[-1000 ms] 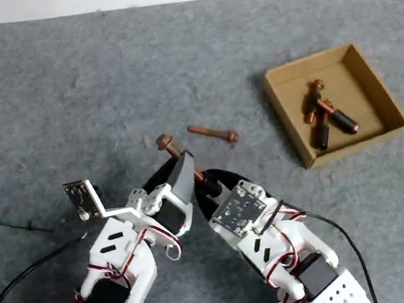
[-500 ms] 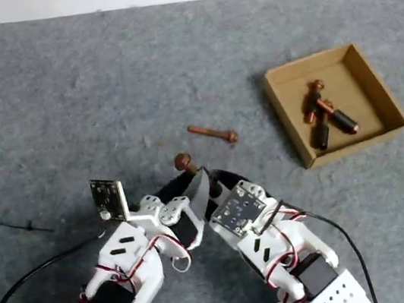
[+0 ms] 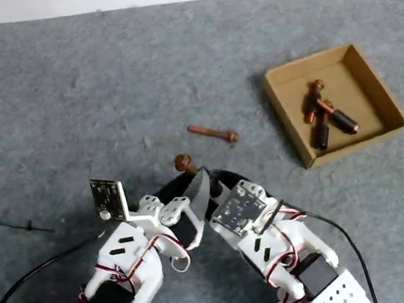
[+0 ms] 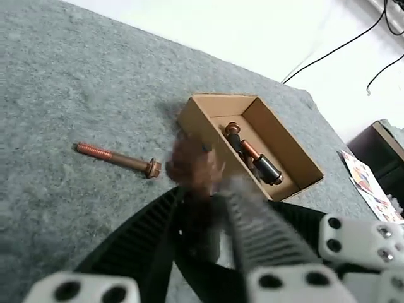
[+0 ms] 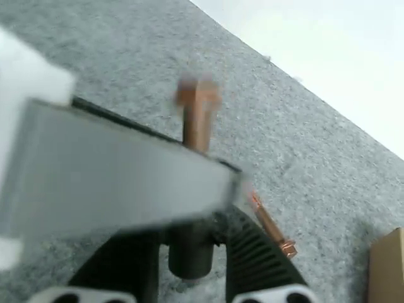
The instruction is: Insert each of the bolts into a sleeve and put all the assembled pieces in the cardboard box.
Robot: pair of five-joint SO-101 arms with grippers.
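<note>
The bolt [image 5: 197,107] stands head-up over the dark sleeve [image 5: 189,252], and as far as I can judge its shank goes down into the sleeve's mouth. Both are held over the bench [image 3: 61,89], right in front of my two arms. My left tool [image 4: 202,205] is opening around the bolt below its head, and my right tool [image 5: 189,235] is clamped on the sleeve.

The trouble I expect is swivel. The bolt is smooth copper-coloured metal with a round threaded shank and a flanged hex head, between ribbed plastic pads. If it tilts, the thread could bind on the sleeve's rim and jam, or lever the smooth cylindrical sleeve out of my right tool's hold. My tools also sit crowded together, so one could knock the other when I let go.

A second bolt [image 3: 213,133] lies loose nearby on the grey, felt-like cover, where a dropped piece should not roll far. The cardboard box [image 3: 282,112], shallow and stiff-walled, sits well apart on my right side with assembled pieces [image 3: 328,120] inside.
</note>
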